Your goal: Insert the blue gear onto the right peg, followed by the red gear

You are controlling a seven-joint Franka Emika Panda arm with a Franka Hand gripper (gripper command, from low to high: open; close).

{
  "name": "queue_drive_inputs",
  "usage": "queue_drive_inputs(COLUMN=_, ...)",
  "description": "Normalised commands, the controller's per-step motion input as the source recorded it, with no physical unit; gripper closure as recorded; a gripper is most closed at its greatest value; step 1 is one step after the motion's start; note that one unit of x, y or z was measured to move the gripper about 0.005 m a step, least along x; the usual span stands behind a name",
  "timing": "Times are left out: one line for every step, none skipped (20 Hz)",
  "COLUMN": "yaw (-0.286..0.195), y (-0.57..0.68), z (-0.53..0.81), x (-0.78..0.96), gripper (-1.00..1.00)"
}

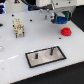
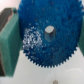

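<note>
Blue gear (image 2: 47, 35) sits clamped in the hand (image 1: 60, 21) (aloft), grey plate (image 1: 59, 56) bearing only pegs.

A bright blue gear (image 1: 60, 20) hangs in the air above the white worktop, at the far side toward the exterior view's right. Seen close from the wrist view, it is a wide toothed disc (image 2: 46, 36) with a round hole at its centre. A smaller red gear (image 1: 65, 31) lies flat on the worktop, near and just below the blue one. The right peg (image 1: 50, 50), a thin dark upright pin, stands bare on its grey black-rimmed plate, well apart from both gears.
</note>
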Motion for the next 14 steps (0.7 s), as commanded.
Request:
queue_drive_inputs(yaw=0.000, y=-0.23, z=0.47, x=0.68, gripper=1.00)
queue_drive_inputs(yaw=0.000, y=-0.21, z=0.49, x=0.70, gripper=1.00)
queue_drive_inputs(yaw=0.000, y=-0.24, z=0.46, x=0.74, gripper=1.00)
queue_drive_inputs(yaw=0.000, y=-0.26, z=0.46, x=0.75, gripper=1.00)
queue_drive_inputs(yaw=0.000, y=-0.26, z=0.46, x=0.77, gripper=1.00)
queue_drive_inputs(yaw=0.000, y=-0.27, z=0.44, x=0.77, gripper=1.00)
queue_drive_inputs(yaw=0.000, y=-0.27, z=0.44, x=0.79, gripper=1.00)
queue_drive_inputs(yaw=0.000, y=-0.27, z=0.41, x=0.79, gripper=1.00)
queue_drive_inputs(yaw=0.000, y=-0.28, z=0.42, x=0.77, gripper=1.00)
queue_drive_inputs(yaw=0.000, y=-0.28, z=0.40, x=0.79, gripper=1.00)
queue_drive_inputs(yaw=0.000, y=-0.28, z=0.41, x=0.79, gripper=1.00)
queue_drive_inputs(yaw=0.000, y=-0.28, z=0.41, x=0.79, gripper=1.00)
queue_drive_inputs(yaw=0.000, y=-0.28, z=0.35, x=0.77, gripper=1.00)
queue_drive_inputs(yaw=0.000, y=-0.27, z=0.39, x=0.78, gripper=1.00)
